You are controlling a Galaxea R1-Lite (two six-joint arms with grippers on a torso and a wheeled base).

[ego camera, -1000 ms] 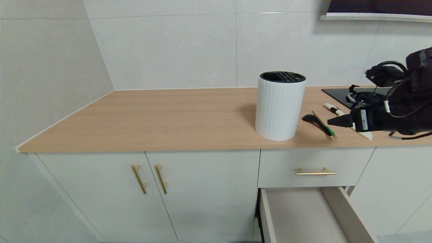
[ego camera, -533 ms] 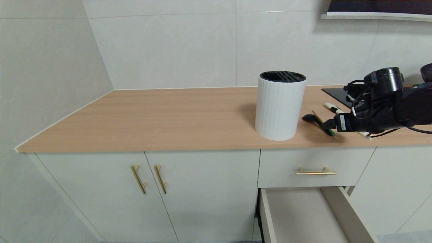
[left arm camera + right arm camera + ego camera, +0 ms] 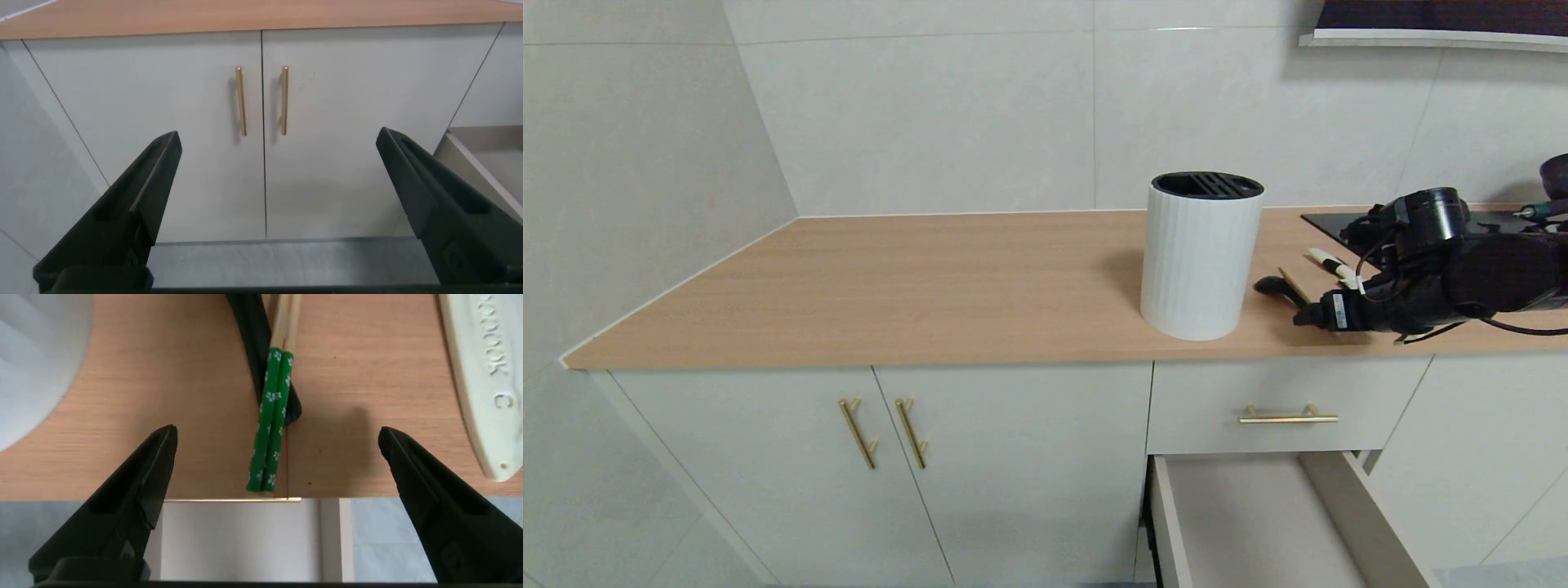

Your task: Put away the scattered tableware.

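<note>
Flanking two green-tipped chopsticks [image 3: 274,392], right gripper [image 3: 275,431] fingers wide, left gripper [image 3: 278,137] open elsewhere, one holder [image 3: 1201,261].

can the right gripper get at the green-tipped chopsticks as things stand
Probably yes: the right gripper is open, its fingers on either side of the chopsticks at their green ends, nothing between. The black spoon lies against them, so it may get pinched too.
</note>
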